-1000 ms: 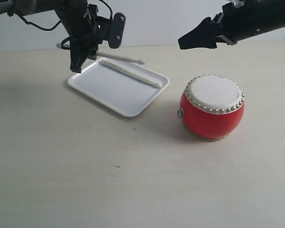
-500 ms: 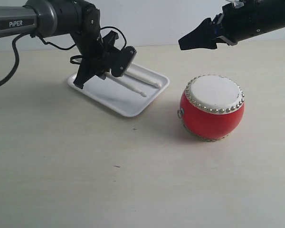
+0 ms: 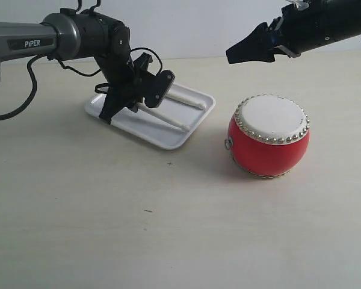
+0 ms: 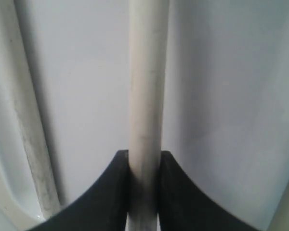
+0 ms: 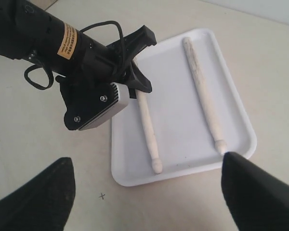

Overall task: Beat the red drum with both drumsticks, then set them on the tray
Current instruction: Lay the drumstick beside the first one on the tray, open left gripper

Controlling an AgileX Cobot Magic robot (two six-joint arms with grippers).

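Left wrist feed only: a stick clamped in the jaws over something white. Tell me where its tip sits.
Observer: The held drumstick has its tip inside the tray, close to the rim on the side facing the red drum.
Operator: Now report the right gripper.
Observer: The right gripper hangs in the air clear of the red drum, jaws wide apart and empty.
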